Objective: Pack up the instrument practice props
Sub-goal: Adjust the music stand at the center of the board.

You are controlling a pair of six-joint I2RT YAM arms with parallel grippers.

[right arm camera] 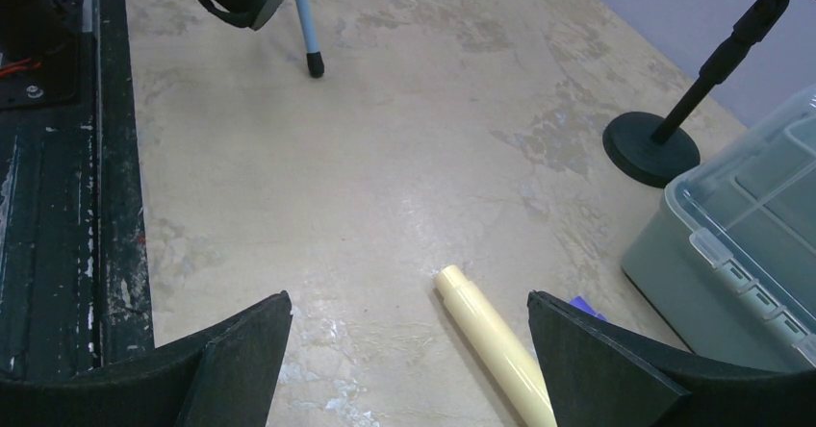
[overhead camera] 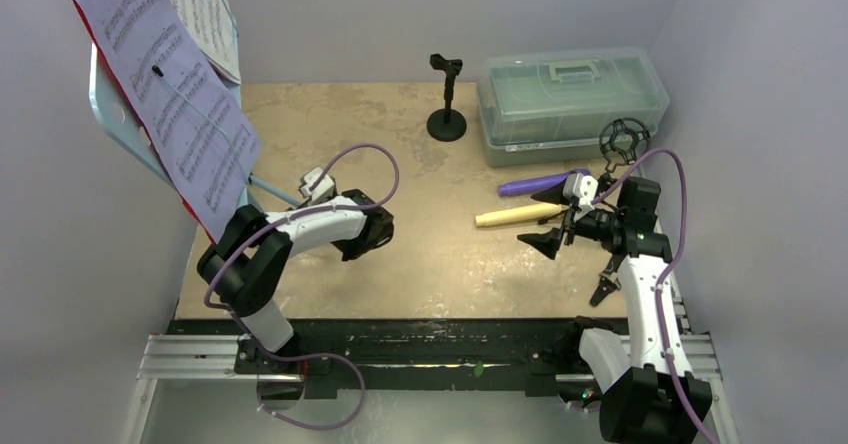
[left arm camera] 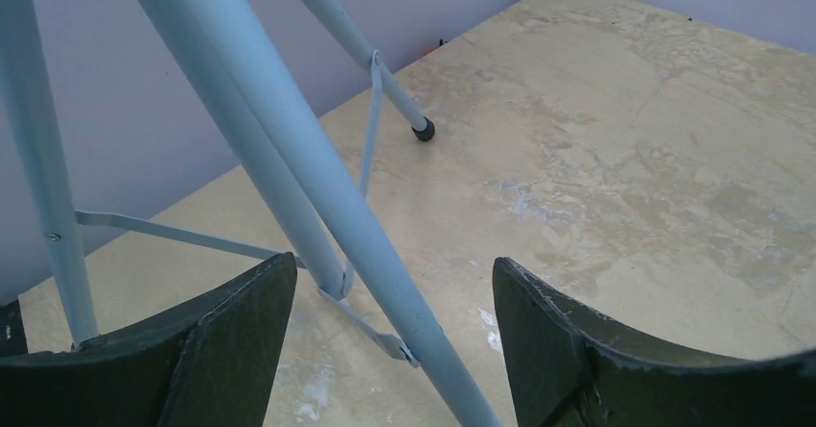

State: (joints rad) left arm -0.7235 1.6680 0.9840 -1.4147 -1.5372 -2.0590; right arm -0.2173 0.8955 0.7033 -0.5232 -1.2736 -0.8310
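Observation:
The light-blue music rest (overhead camera: 120, 114) stands at the far left on tripod legs (left arm camera: 289, 129). It carries printed sheet music (overhead camera: 170, 94), with a red folder (overhead camera: 95, 59) edge behind the pages. My left gripper (left arm camera: 395, 268) is open low among the legs. One leg (left arm camera: 385, 254) runs between its jaws without touching them. My right gripper (overhead camera: 548, 222) is open well above the table, over the cream microphone (right arm camera: 491, 336). The purple microphone (overhead camera: 540, 183) lies just beyond it. One black mic holder (overhead camera: 447, 99) stands upright at the back; another (overhead camera: 624, 139) sits beside the box.
A translucent grey-green box (overhead camera: 570, 99) with a handle is closed at the back right. A black mic tripod leg stands by the right arm. Walls close in on the left, back and right. A black rail (overhead camera: 420, 344) runs along the near edge.

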